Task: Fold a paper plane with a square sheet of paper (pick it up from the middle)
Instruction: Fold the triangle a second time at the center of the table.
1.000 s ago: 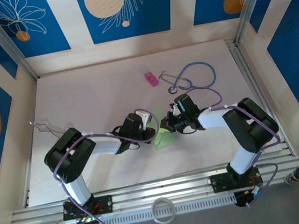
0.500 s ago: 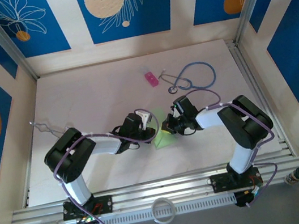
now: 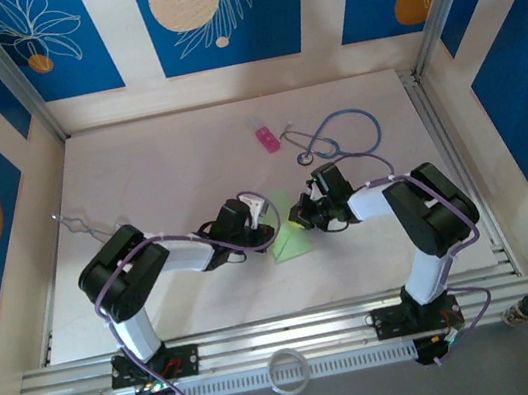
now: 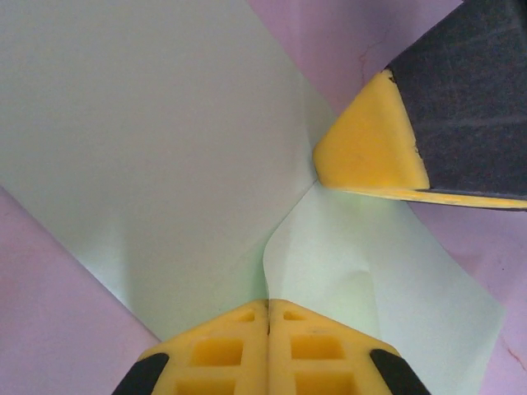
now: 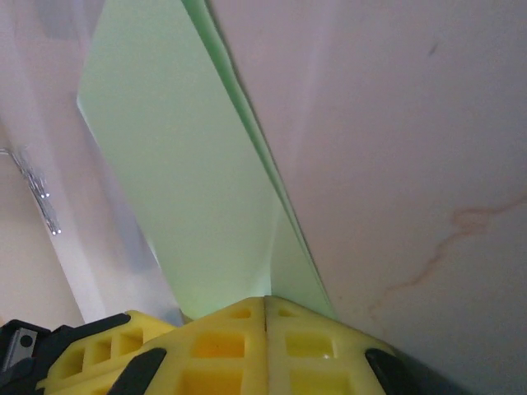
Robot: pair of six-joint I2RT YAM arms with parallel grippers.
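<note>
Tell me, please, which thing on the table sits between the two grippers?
The light-green paper; the pink block and blue stethoscope lie farther back on the table.

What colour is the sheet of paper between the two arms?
The sheet of paper is pale light green, clearest in the right wrist view.

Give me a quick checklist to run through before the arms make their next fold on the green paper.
1. Left hand shut on the green paper: ok.
2. Right hand shut on the paper's folded edge: ok.
3. Hands clear of each other: ok, a stretch of paper lies between them.
4. Pink block and stethoscope away from the paper: ok, both lie farther back on the table.
5. Layers lined up along the fold: cannot tell.
</note>
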